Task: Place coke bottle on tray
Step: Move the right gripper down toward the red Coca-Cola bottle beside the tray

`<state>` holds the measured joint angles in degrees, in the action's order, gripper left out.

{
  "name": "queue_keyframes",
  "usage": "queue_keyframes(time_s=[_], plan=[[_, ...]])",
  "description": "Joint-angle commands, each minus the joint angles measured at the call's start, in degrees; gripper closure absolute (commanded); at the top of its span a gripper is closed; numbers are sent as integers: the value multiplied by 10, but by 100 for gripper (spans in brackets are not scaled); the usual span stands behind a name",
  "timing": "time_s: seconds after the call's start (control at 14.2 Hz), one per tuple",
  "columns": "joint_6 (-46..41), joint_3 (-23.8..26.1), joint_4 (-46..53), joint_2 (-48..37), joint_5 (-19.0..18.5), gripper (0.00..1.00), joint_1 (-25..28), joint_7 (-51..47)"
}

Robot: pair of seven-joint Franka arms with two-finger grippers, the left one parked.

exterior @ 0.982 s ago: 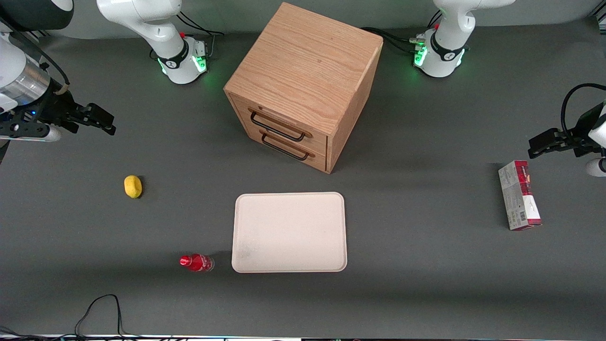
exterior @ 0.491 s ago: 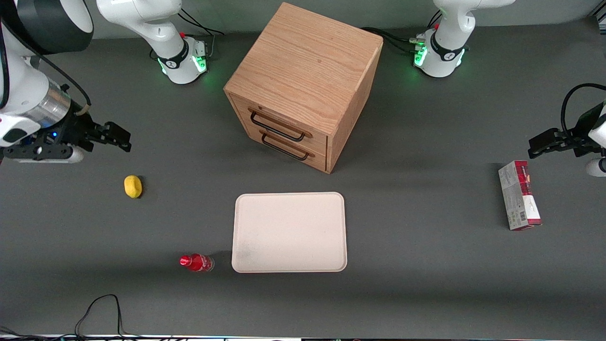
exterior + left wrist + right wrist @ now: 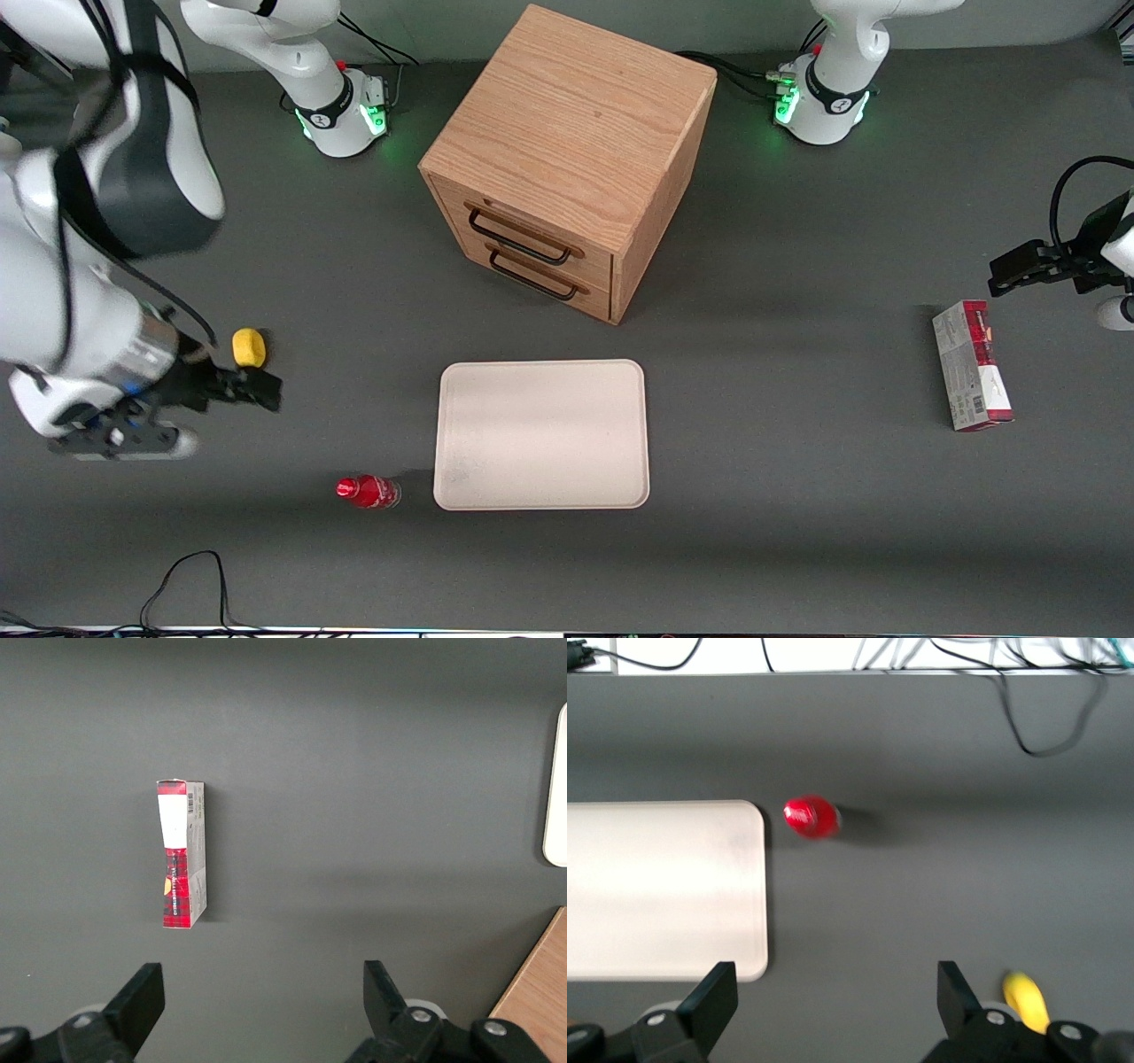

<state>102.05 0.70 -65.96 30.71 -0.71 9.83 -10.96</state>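
Here the hand (image 3: 266, 390) — spread open, empty — hovers apart from the coke bottle (image 3: 368, 491).

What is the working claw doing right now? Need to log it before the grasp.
Right claw: open, holding nothing, in the air beside the yellow lemon-like object, farther from the front camera than the coke bottle.

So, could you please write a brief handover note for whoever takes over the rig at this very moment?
Gripper: open and empty, above the table close to the lemon, farther from the front camera than the bottle.
Coke bottle: upright on the table beside the tray's corner nearest the front camera, not touching it.
Tray: nothing on it, in front of the wooden cabinet.
Done: nothing yet.
Left: reach the bottle, grasp it, set it on the tray.
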Motion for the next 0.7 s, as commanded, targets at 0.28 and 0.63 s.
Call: queue_keyframes(time_s=[0.28, 0.63], plan=[[157, 4, 31, 138, 0, 0, 23, -6], [218, 3, 5, 156, -5, 1, 26, 10]])
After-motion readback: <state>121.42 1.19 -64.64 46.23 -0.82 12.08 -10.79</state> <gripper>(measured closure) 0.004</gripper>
